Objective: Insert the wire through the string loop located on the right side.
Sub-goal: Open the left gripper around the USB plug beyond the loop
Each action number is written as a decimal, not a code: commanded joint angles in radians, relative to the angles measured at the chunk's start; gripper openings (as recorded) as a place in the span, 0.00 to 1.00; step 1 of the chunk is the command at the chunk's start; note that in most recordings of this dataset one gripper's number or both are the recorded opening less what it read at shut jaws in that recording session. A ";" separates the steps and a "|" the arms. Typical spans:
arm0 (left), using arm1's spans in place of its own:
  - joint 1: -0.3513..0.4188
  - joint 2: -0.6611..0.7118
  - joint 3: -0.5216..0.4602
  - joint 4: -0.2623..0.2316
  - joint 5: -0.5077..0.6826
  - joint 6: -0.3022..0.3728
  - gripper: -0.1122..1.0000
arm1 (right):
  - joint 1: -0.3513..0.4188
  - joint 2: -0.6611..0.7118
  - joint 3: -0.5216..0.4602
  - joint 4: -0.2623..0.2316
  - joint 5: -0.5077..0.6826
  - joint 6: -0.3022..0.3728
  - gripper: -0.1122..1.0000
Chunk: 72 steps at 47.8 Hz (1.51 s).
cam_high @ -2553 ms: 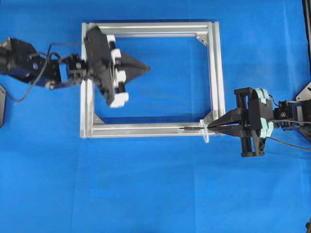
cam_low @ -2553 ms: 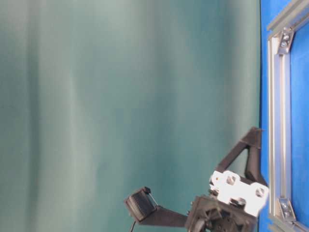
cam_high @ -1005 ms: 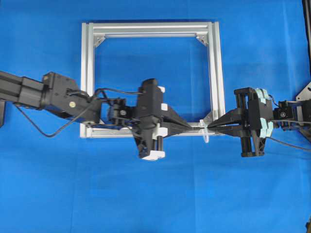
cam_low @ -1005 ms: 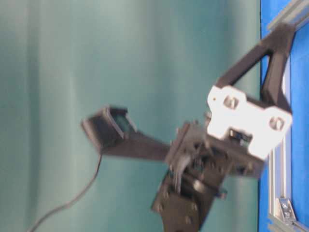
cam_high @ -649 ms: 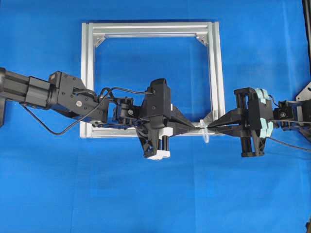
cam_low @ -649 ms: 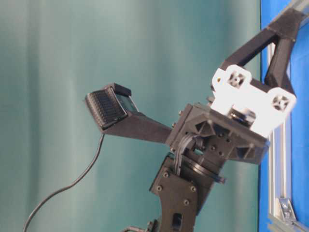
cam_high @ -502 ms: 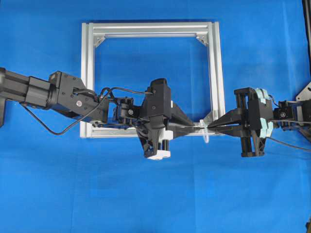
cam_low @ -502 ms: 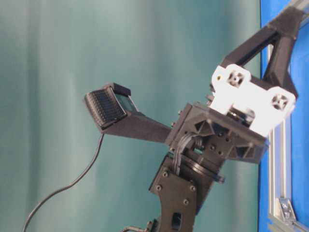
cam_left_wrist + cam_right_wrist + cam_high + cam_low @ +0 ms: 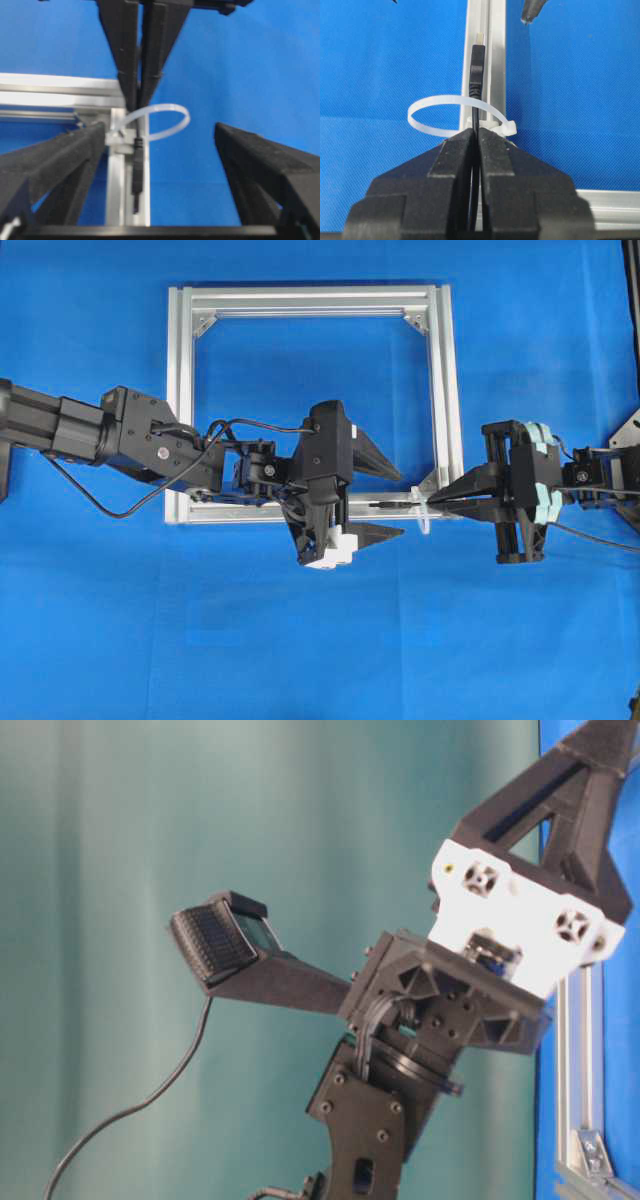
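Wire (image 9: 476, 75) threads the string loop (image 9: 451, 116) — right gripper (image 9: 432, 502) jaws clamp it, left gripper (image 9: 398, 501) jaws wide.

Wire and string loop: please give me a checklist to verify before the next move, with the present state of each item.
1. Plug tip of the wire is past the string loop: ok, it lies on the frame bar beyond the loop.
2. Right hand is shut on the wire: ok.
3. Left hand is open: ok, its fingers stand apart on either side of the plug.
4. Left hand touches nothing: cannot tell.
5. Loop is still tied on the bar: ok.
6. Wire behind the right hand is free of snags: cannot tell, hidden.
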 commanded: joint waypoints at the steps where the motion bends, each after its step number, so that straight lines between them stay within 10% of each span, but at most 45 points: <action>1: 0.002 -0.017 -0.023 0.003 -0.009 -0.002 0.91 | -0.003 -0.006 -0.017 -0.002 -0.003 -0.002 0.07; 72: -0.006 0.103 -0.034 0.003 -0.060 -0.011 0.91 | -0.003 -0.006 -0.017 -0.002 -0.003 -0.002 0.07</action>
